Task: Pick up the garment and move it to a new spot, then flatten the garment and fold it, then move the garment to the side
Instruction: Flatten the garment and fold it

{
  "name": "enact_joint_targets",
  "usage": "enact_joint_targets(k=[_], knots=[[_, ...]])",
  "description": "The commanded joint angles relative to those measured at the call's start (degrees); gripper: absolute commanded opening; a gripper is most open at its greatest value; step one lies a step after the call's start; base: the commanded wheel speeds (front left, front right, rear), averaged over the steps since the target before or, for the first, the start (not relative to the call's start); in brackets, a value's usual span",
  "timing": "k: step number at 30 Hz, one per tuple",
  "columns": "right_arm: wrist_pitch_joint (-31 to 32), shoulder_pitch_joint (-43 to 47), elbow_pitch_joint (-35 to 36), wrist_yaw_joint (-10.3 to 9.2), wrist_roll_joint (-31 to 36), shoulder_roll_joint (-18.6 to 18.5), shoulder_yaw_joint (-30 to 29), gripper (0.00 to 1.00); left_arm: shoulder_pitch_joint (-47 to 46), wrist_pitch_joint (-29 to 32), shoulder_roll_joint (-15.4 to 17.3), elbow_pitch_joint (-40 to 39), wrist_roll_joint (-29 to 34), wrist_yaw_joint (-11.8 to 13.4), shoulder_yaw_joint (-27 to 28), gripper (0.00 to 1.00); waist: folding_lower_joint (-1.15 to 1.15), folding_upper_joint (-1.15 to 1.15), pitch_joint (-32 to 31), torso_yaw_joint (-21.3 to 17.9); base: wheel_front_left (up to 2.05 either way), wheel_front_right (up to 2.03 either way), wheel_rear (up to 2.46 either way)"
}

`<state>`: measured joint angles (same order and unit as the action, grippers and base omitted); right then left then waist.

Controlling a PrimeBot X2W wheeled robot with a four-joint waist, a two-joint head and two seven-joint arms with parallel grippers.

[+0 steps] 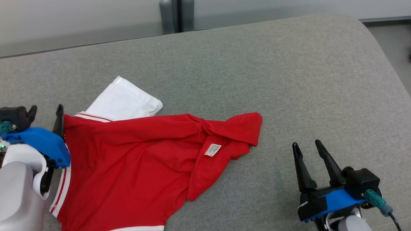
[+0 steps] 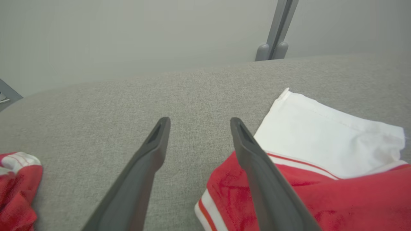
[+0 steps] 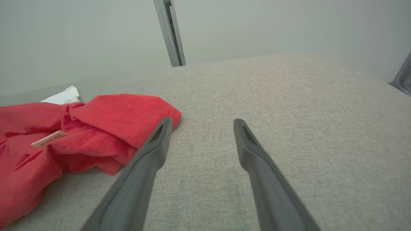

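Both spread and empty, the left gripper (image 1: 46,110) sits at the striped edge of the garment (image 1: 135,154), the right gripper (image 1: 306,144) near its bunched, perhaps folded-over corner: pinch each low, then draw apart.

You're looking at a red garment (image 1: 135,154) with a white cloth partly under it, red-and-white striped trim (image 1: 60,192) and a white label (image 1: 213,149); the surface (image 1: 289,80) under it is plain grey weave

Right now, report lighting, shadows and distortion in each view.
Head view: soft even light, no glare, the red garment sharp. Left wrist view: the wide lens bows the far edge of the cushion. Right wrist view: a faint shadow under a raised fold of the red garment.
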<state>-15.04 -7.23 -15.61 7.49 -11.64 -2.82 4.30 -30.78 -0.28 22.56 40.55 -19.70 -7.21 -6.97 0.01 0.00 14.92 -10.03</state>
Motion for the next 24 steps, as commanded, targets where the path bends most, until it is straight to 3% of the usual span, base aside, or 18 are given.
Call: enact_joint_targets(k=[1, 10, 17, 18, 19, 20, 24], knots=[[-0.21, -1.13, 0.26, 0.01, -0.27, -0.13, 0.08, 1.00, -1.26, 0.97, 0.54, 0.82, -0.88, -0.36, -1.92, 1.00, -0.01, 0.00, 0.53, -0.32, 0.00, 0.00, 0.00], [-0.21, -2.30, 0.68, 0.01, -0.61, -0.14, -0.12, 1.00, -1.86, 7.86, 3.00, 4.00, -8.57, -0.25, -10.41, 1.00, -0.01, 0.00, 3.01, -1.15, 0.00, 0.00, 0.00], [-0.21, -3.01, 0.39, 0.01, -0.57, -0.13, 0.11, 1.00, -2.04, 12.74, 2.13, 3.32, -15.52, -0.32, -17.06, 1.00, -0.01, 0.00, 3.52, -1.20, 0.00, 0.00, 0.00], [-0.21, -3.08, 0.33, 0.01, -0.50, -0.14, 0.15, 1.00, -2.17, 13.30, 2.50, 3.10, -16.30, -0.32, -18.02, 0.75, -0.01, 0.00, 3.50, -1.18, 0.00, 0.00, 0.00], [-0.21, -3.10, 0.26, 0.01, -0.44, -0.14, 0.18, 1.00, -2.45, 13.72, 2.92, 2.85, -16.72, -0.32, -18.86, 0.24, -0.01, 0.00, 3.45, -1.15, 0.00, 0.00, 0.00], [-0.21, -3.09, 0.22, 0.01, -0.37, -0.14, 0.19, 1.00, -2.91, 13.87, 3.34, 2.72, -16.79, -0.32, -19.74, 0.00, -0.01, 0.00, 3.40, -1.10, 0.00, 0.00, 0.00], [-0.21, -3.26, 0.23, 0.01, -0.16, -0.14, 0.20, 1.00, -6.23, 11.25, 5.49, 2.45, -17.35, -0.24, -20.25, 0.00, -0.01, 0.00, 3.48, -0.88, 0.00, 0.00, 0.00]])
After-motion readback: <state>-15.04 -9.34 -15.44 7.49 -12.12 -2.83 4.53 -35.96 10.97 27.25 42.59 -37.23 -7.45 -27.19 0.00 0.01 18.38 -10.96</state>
